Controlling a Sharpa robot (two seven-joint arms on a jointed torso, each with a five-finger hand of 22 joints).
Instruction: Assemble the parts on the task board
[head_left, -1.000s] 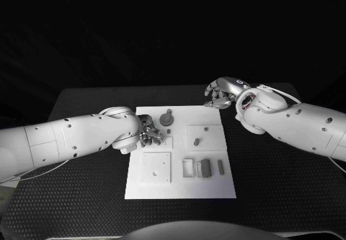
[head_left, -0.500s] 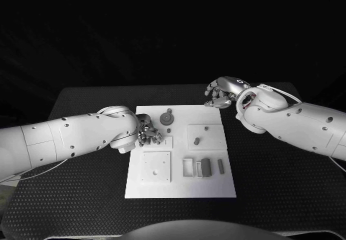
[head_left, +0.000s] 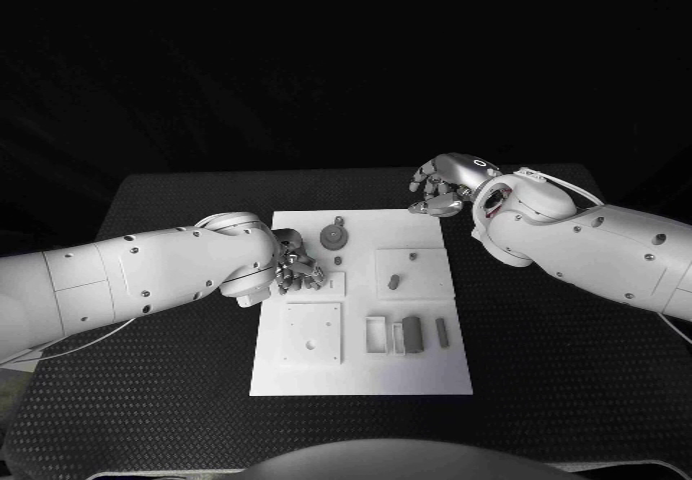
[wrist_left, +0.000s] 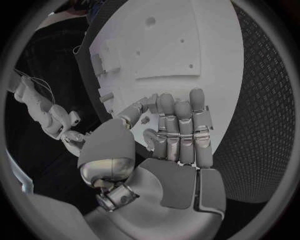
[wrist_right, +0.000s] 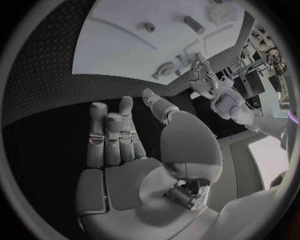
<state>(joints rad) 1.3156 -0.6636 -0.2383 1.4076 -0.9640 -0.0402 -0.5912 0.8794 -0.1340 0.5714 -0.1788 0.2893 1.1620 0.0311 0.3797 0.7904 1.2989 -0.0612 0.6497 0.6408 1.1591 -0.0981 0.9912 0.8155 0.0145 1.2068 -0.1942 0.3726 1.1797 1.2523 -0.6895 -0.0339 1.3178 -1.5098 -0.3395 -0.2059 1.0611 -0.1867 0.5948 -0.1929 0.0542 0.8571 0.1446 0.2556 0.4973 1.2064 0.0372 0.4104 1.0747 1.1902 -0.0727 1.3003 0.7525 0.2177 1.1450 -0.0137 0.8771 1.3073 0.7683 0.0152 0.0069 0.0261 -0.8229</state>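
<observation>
- While our left hand (head_left: 299, 268) hangs low over the left part of the white board (head_left: 361, 375), its fingers (wrist_left: 180, 131) are curled together; whether a small piece sits between thumb and fingertips we cannot tell.
- Our right hand (head_left: 444, 186) hovers beyond the far right corner of the board, above the black worktop (head_left: 562, 380), fingers loosely apart and holding nothing.
- We judge the step in hand to be a pick or a seating at the small raised plate just beside the left fingers. To do it well, we would keep the wrist steady, lower straight down, and close on the piece only when the fingertips stand on either side of it.
- The round gear-like piece (head_left: 333, 237) lies flat near the far edge of the board, just beyond the left hand.
- A short peg (head_left: 394, 284) stands on the square plate at mid-right.
- The dark bar (head_left: 413, 335) lies in the near row of slots, its long axis running from the near edge toward the far edge; a thinner strip (head_left: 441, 335) lies parallel just to its right.
</observation>
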